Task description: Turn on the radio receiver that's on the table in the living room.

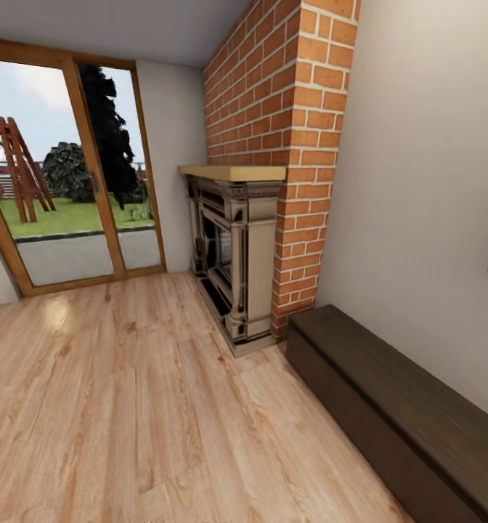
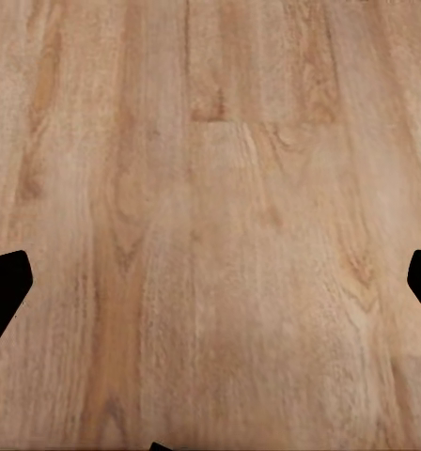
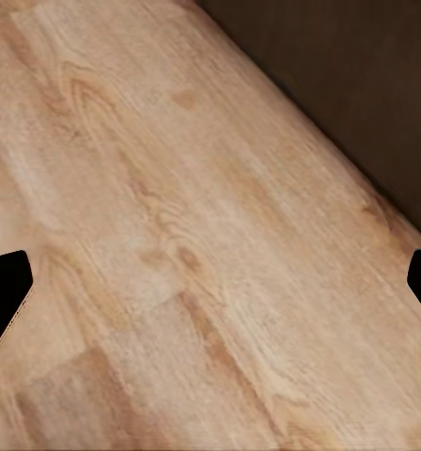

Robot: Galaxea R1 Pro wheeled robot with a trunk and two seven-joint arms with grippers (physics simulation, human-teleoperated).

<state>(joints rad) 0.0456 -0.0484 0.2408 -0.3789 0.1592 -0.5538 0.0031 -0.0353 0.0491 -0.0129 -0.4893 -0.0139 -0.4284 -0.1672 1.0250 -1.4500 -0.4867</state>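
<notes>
Both tools, seemingly spread, above plank floor (image 1: 128,407).

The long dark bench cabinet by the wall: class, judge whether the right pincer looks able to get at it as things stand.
Probably yes. The right pincer, fingers spread, hangs over bare plank floor with the dark bench cabinet just beside it and nothing between them.

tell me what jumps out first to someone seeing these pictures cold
The tall red brick chimney column dominates the head view, with an ornate cream and dark fireplace under a pale wooden mantel at its foot. To its left, a wood-framed glass door shows a green garden; a long dark wooden bench cabinet lines the right wall on the light plank floor.
</notes>
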